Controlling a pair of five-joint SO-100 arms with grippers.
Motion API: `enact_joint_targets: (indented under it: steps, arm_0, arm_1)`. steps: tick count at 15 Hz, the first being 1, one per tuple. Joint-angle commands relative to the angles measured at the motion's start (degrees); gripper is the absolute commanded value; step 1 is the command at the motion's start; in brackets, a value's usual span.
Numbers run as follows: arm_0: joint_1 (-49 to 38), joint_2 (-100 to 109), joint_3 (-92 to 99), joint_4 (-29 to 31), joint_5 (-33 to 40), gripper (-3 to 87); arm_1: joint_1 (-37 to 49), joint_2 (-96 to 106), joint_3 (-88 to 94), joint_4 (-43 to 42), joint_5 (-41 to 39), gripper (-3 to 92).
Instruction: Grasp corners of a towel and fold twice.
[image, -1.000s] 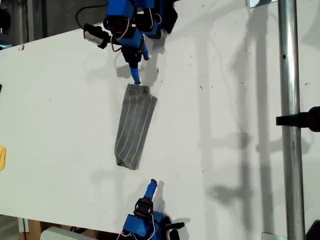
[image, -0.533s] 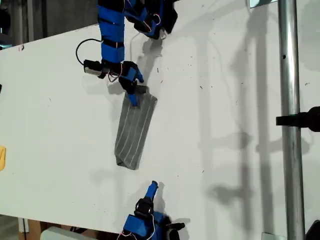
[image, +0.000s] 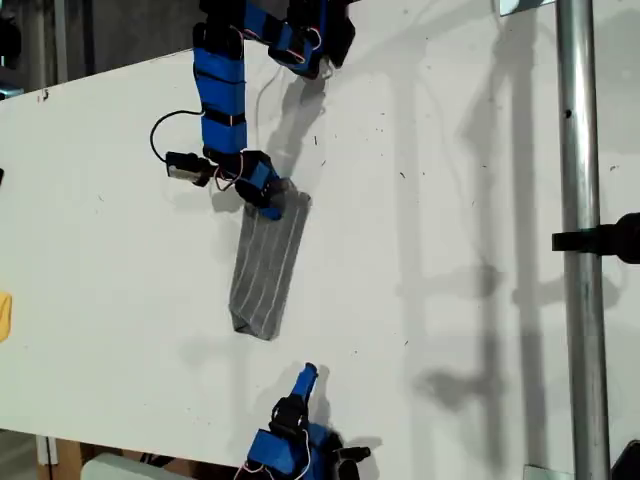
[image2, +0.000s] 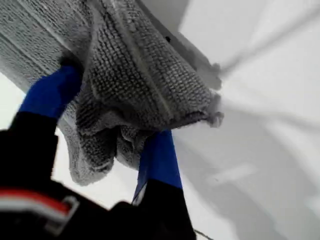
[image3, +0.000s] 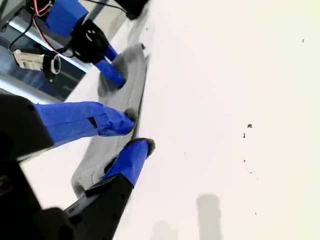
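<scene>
Exterior view: my second gripper (image: 305, 375) sits near the table's (image: 480, 330) bottom edge, jaws parted and empty, bare white surface wide around it. Beyond lies the towel (image: 266, 265), a narrow folded grey terry strip with pale stripes. At its far end my first gripper (image: 268, 200) pinches bunched cloth; a metal pole (image: 583, 240) crosses on the exterior view's right.
</scene>
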Motion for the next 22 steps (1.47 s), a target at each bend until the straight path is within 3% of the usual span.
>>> enact_joint_targets:
  steps: [1, 4, 5, 7, 8, 13, 17, 18, 19, 20, 21, 22]
  arm_0:
    - [0.88, 0.53, -0.26, 0.35, -0.79, 6.9]
    - [0.70, 0.53, -0.35, 0.26, -0.35, 6.9]
    - [0.70, 0.53, -0.62, 0.26, -0.26, 6.9]
    - [1.05, 0.53, -1.67, 0.26, -0.26, 6.6]
    - [1.32, 0.53, -1.67, 0.26, -0.26, 6.6]
    - [2.20, 0.53, -0.88, 0.35, -1.58, 6.3]
    - [2.90, 0.53, -0.09, 0.44, -2.11, 6.3]
    - [2.90, 0.53, -0.09, 0.44, -2.11, 6.5]
    - [2.90, 0.53, 0.00, 0.35, -2.11, 6.5]
    - [2.90, 0.53, 0.18, 0.26, -2.11, 6.5]
    - [2.90, 0.53, 0.18, 0.18, -2.11, 6.6]
    - [2.99, 0.53, 0.18, 0.09, -2.11, 6.6]
  arm_1:
    - [3.43, -0.18, -3.34, -1.14, -1.93, 1.4]
    - [5.19, 13.97, 0.70, 11.87, -5.36, 0.0]
    - [3.87, 26.54, 3.87, 20.92, -4.22, -0.1]
    - [-0.44, 51.94, 1.49, 49.39, 1.23, -0.1]
    - [-0.97, 55.72, -3.16, 55.72, 1.93, -0.1]
    - [-0.97, 29.71, -4.92, 31.82, -4.48, -0.1]
    - [-1.41, 14.50, -7.73, 24.26, -5.10, 0.5]
    - [-1.76, 11.51, -9.76, 24.08, -5.19, 9.9]
    - [-2.37, 9.67, -12.30, 22.94, -6.15, 33.8]
    - [-2.81, 10.37, -13.36, 19.51, -8.70, 45.9]
    - [-3.34, 12.30, -13.54, 14.06, -13.18, 46.8]
    - [-3.08, 13.71, -13.80, 10.28, -15.47, 32.3]
